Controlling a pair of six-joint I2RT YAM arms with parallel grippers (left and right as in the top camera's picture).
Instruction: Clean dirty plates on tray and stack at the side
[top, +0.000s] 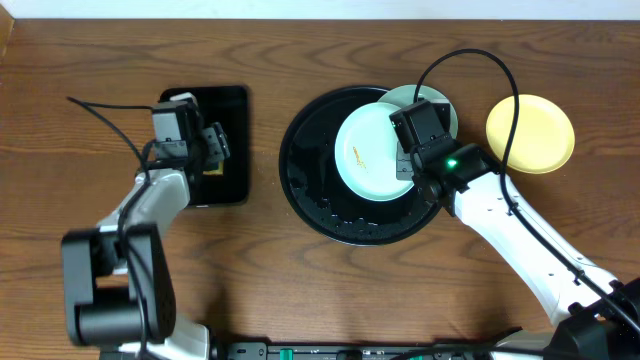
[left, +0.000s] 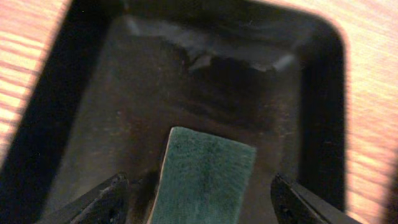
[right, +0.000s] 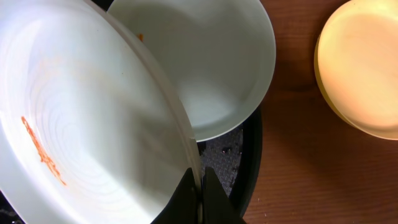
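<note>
Overhead view of a wooden table (top: 300, 290) with two robot arms. At the centre lies the large round black tray (top: 310, 170). Over its 2 o'clock part the right gripper (top: 405, 165) pinches the rim of a pale mint plate (top: 370, 150), its fingers pressed tight on the edge. The right wrist view shows this plate tilted, with a thin orange-brown smear (right: 40, 149) on its inner face. A second mint plate (top: 410, 97) sits at the tray's 1 o'clock edge, partly behind the held plate and overhanging the rim. Whether the two plates touch cannot be told. A pale yellow plate (top: 530, 133) lies on the bare wood off the tray at 3 o'clock, apart from its rim. At the round tray's 9 o'clock, well apart, is a smaller rectangular black tray (top: 230, 110). The left gripper (top: 215, 145) hangs over it, fingers spread wide. The left wrist view shows a green sponge (left: 205, 177) lying in this tray between the two fingertips, neither one touching it.
</note>
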